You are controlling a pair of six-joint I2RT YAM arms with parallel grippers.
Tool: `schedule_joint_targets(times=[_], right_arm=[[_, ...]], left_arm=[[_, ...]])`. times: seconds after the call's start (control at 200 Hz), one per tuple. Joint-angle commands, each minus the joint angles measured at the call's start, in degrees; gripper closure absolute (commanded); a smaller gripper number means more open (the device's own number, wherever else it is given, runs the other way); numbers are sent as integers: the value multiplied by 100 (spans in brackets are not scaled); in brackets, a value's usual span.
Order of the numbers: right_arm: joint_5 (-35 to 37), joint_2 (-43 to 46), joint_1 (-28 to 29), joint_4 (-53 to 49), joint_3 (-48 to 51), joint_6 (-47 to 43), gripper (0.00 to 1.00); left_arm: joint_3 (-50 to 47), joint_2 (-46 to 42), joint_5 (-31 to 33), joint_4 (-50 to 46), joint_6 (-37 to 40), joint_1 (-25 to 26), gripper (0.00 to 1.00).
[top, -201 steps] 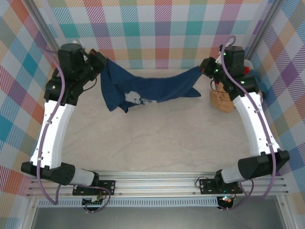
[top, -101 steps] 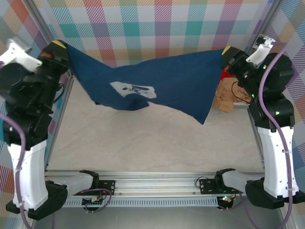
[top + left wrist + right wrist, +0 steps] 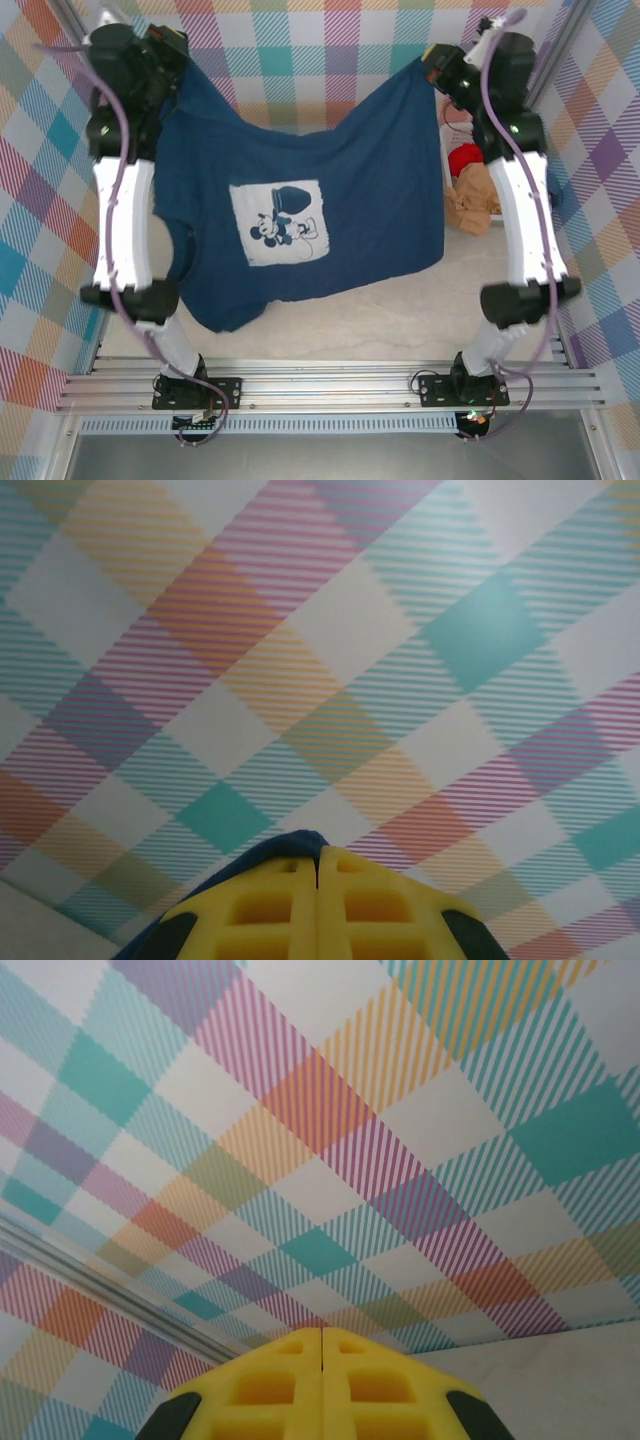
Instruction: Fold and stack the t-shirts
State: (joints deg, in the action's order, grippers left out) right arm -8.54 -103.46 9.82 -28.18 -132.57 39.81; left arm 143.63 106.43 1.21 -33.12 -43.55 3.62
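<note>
The navy blue t-shirt (image 3: 350, 190) hangs spread out high above the table, its white square cartoon-mouse print (image 3: 280, 222) facing up toward the top camera. My left gripper (image 3: 176, 52) is shut on its upper left corner, and my right gripper (image 3: 432, 68) is shut on its upper right corner. In the left wrist view the yellow fingers (image 3: 270, 905) of my left gripper (image 3: 318, 852) are pressed together, with a fold of navy cloth (image 3: 285, 840) at their tip. In the right wrist view my right gripper (image 3: 322, 1332) has its jaws pressed together, and no cloth shows past them.
A tan t-shirt (image 3: 472, 208) and a red one (image 3: 464, 158) lie bunched at the right, beside the right arm (image 3: 525, 220). The marble tabletop (image 3: 400, 320) shows below the hanging shirt. Checked walls (image 3: 330, 40) close in the back and both sides.
Both arms have swung up and back, lifting the navy t-shirt from a bunched sag near the table into a wide, hanging sheet with its print in full view.
</note>
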Motion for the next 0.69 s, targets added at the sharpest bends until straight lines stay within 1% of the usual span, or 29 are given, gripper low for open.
schedule_joint_targets(times=[0.0,0.06,0.13,0.195,0.295,0.39,0.445,0.495,0.565,0.64,0.69], right_arm=[[-428,-705,-57,-154,-1480,206,100],[-417,-1147,-101,-330,-2217,280,100],[-405,-1439,-195,-287,-2697,465,100],[-386,-1454,-286,-89,-2707,646,100],[-420,-1341,-397,214,-2627,738,100],[-627,-1249,-529,255,-2599,826,100],[-787,-1193,-590,164,-2526,839,100],[-964,-1124,-608,105,-2332,823,100],[-1336,-1003,-601,-7,-1846,818,100],[-1741,-790,-583,-77,-948,811,100],[-1901,-538,-548,-81,-6,716,100]], left_arm=[[1206,447,-907,347,-500,-272,100],[1703,711,-1095,513,-681,-393,100],[1827,758,-1245,874,-927,-531,100],[1826,668,-1364,1182,-1069,-615,100],[1827,405,-1493,1418,-1060,-626,100],[1786,8,-1514,1154,-910,-623,100],[1541,-313,-1488,876,-816,-625,100],[968,-684,-1475,703,-795,-593,100],[-271,-1385,-1466,496,-803,-534,100],[-2261,-2235,-1443,459,-859,-438,100],[-3511,-2768,-1446,570,-966,-362,100]])
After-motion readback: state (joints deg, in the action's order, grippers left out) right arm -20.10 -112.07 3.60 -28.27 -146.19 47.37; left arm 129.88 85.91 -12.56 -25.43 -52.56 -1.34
